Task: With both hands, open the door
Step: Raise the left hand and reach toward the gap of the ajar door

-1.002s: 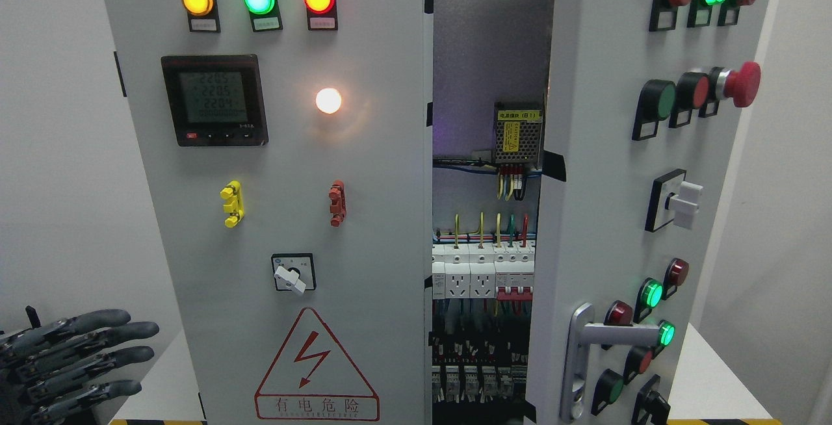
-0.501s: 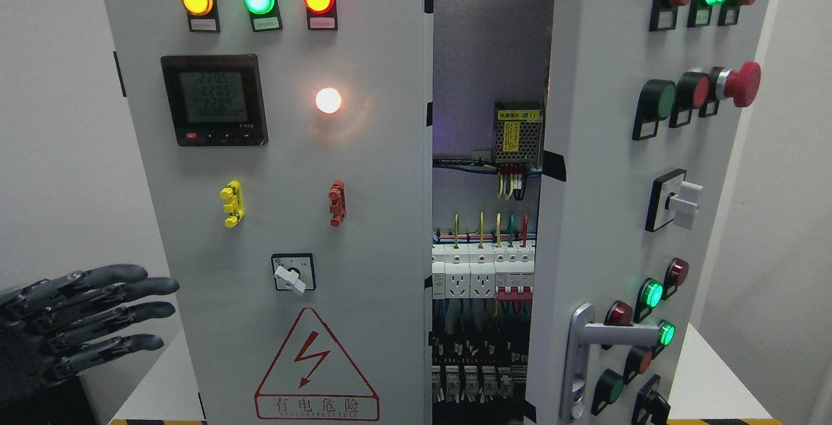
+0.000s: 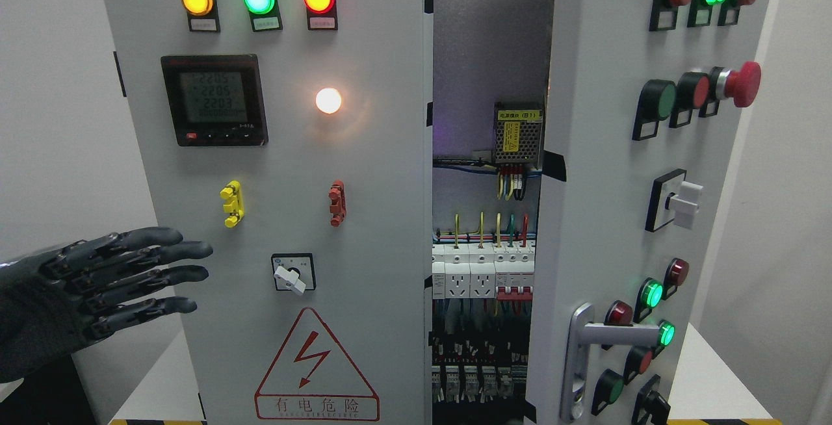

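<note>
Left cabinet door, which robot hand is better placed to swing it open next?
Left. The left robot hand, fingers spread, hovers beside the left door, which looks closed; the right door already stands ajar. No right hand is in view.

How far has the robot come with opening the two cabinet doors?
Done: the right door is swung open, and breakers show in the gap. In hand: the left hand, fingers spread and holding nothing, is in front of the left door near its left edge. Left: that door looks shut. The right hand is out of view.
</note>
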Action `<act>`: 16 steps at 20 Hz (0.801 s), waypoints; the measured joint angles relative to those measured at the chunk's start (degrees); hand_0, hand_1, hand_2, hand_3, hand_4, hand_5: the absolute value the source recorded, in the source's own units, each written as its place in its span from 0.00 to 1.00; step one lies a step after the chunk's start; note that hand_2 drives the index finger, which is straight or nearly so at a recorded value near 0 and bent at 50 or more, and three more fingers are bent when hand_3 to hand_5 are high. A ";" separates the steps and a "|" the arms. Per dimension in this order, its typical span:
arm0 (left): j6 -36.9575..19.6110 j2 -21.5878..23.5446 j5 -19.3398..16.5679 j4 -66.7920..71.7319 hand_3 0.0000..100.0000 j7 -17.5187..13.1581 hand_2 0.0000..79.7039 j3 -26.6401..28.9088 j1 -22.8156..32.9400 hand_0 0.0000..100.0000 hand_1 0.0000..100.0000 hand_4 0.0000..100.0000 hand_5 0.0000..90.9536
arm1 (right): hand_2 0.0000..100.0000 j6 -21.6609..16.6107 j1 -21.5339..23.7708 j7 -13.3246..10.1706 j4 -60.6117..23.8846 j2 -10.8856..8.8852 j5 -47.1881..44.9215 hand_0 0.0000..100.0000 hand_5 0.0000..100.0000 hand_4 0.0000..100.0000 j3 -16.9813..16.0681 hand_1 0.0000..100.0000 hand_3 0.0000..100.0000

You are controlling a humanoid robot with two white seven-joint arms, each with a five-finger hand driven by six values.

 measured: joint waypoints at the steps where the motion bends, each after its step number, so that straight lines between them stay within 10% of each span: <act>1: 0.18 -0.55 -0.02 0.37 0.00 0.03 0.00 -2.43 -2.30 0.00 0.00 0.03 0.00 | 0.00 0.00 0.00 0.00 0.00 0.00 0.00 0.11 0.00 0.00 0.00 0.00 0.00; 16: 0.78 -9.60 4.88 3.96 0.00 1.54 0.00 -33.59 -32.88 0.00 0.00 0.03 0.00 | 0.00 0.00 0.00 -0.01 0.00 0.00 0.00 0.11 0.00 0.00 0.01 0.00 0.00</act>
